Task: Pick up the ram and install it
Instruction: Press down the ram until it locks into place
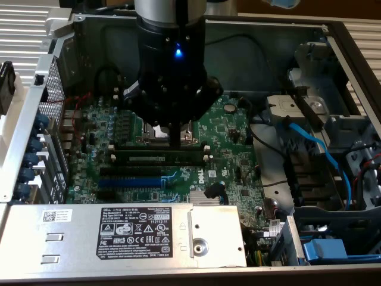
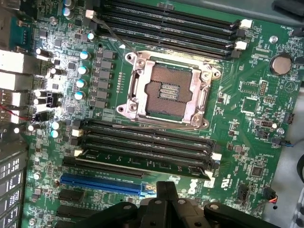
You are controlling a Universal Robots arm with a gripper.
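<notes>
The ram (image 1: 158, 158) is a long, thin dark-green stick with a white label. It stands on edge in one of the black memory slots, between the open CPU socket (image 2: 166, 90) and the blue expansion slot (image 1: 128, 182). In the wrist view the ram (image 2: 142, 160) fills the slot of that bank closest to the blue expansion slot (image 2: 99, 183). My gripper (image 1: 178, 142) hangs straight down over the board, shut, with its tips just above the ram's top edge. Its dark fingers (image 2: 166, 190) are pressed together with nothing between them. Whether they touch the stick I cannot tell.
The green motherboard (image 1: 232, 137) lies inside an open computer case. A grey power supply with a black label (image 1: 119, 232) runs along the near side. Blue cables (image 1: 321, 155) and drive bays fill the exterior view's right. A second bank of memory slots (image 2: 171, 26) lies beyond the socket.
</notes>
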